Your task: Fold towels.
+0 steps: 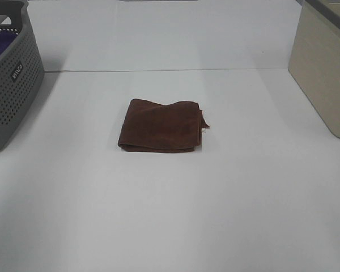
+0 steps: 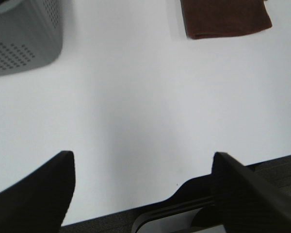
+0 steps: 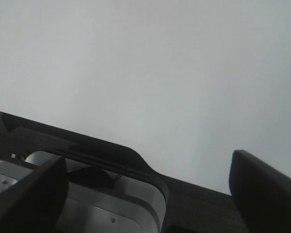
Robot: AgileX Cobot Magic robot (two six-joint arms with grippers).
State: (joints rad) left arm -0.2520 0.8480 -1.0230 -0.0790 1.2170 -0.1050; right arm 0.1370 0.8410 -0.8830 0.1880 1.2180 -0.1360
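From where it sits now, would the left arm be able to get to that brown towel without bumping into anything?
Probably yes. The left gripper hangs with its jaws open near the table's front edge, and only bare white table lies between it and the folded brown towel. The grey basket stands well off to the side.

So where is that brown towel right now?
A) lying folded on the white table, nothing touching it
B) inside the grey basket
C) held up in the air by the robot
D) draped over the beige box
A: the high camera shows the brown towel lying folded flat on the white table, apart from the grey basket and the beige box, with no jaws on it.
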